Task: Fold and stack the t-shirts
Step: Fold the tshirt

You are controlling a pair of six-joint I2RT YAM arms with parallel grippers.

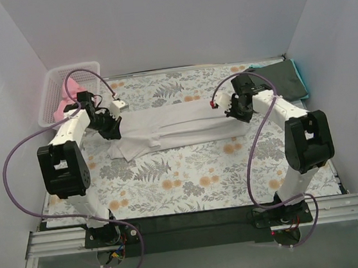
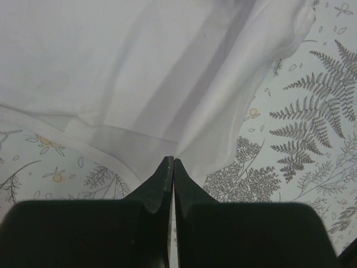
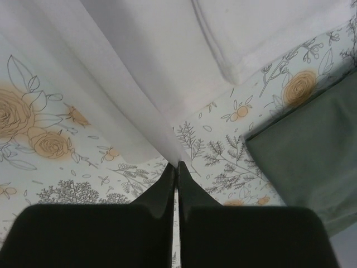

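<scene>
The large white t-shirt [image 1: 172,127] lies stretched across the middle of the table in a long folded band. My left gripper [image 1: 110,125] is shut on its left end; in the left wrist view the gripper [image 2: 172,162] pinches the white cloth [image 2: 139,72]. My right gripper [image 1: 236,109] is shut on its right end; in the right wrist view the gripper [image 3: 177,165] pinches a lifted fold of the shirt [image 3: 145,61]. A dark grey-green t-shirt [image 1: 281,80] lies folded at the back right on a teal one [image 1: 299,75]. A pink t-shirt [image 1: 68,100] sits in the basket.
The white lattice basket [image 1: 54,90] stands at the back left corner. The floral table cloth [image 1: 190,178] covers the table. The grey-green shirt [image 3: 304,162] lies close to the right of my right gripper. White walls close in on three sides.
</scene>
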